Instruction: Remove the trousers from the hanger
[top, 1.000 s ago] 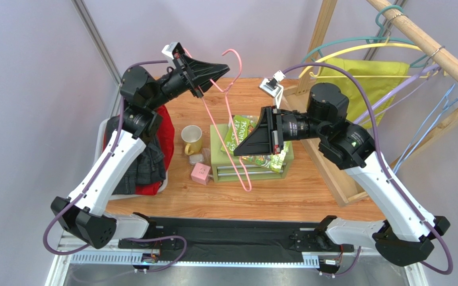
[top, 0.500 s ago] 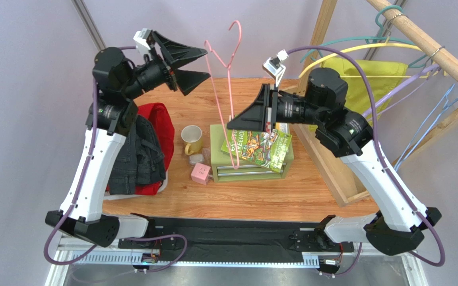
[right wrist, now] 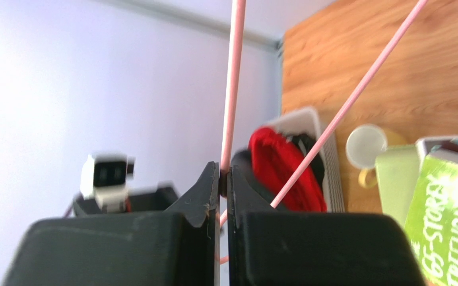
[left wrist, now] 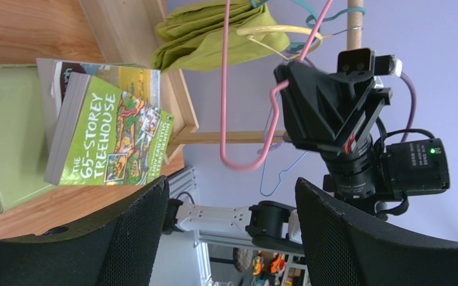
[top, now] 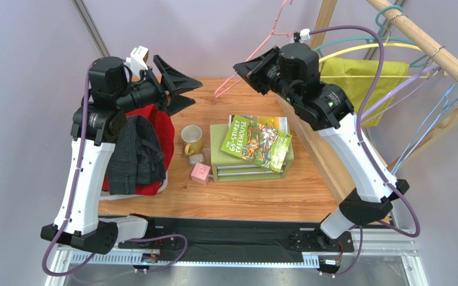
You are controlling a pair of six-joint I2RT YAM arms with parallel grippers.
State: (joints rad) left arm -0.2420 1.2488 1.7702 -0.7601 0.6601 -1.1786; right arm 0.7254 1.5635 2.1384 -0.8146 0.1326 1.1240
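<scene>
A bare pink hanger point(top: 271, 27) is pinched in my right gripper point(top: 243, 67), raised high at the back of the table beside the wooden rack. The right wrist view shows the jaws point(right wrist: 224, 179) shut on the pink wire point(right wrist: 232, 89). My left gripper point(top: 192, 92) stands open and empty, apart from the hanger, above the basket. Red and dark trousers point(top: 145, 140) lie heaped in the white basket point(top: 162, 183) at the left. Yellow-green trousers point(top: 363, 77) hang folded over a yellow hanger on the rack. From the left wrist, the pink hanger point(left wrist: 255, 161) and yellow-green trousers point(left wrist: 213, 33) show beyond my open fingers point(left wrist: 136, 238).
A green box point(top: 219, 164) with a book point(top: 255, 140) on top stands mid-table. A yellow mug point(top: 192, 139) and small pink blocks point(top: 200, 173) sit to its left. The wooden rack point(top: 428, 44) on the right carries teal, blue and purple empty hangers.
My left gripper let go of the pink hanger, opened and drew back to the left. My right arm lifted the hanger up and back toward the rack.
</scene>
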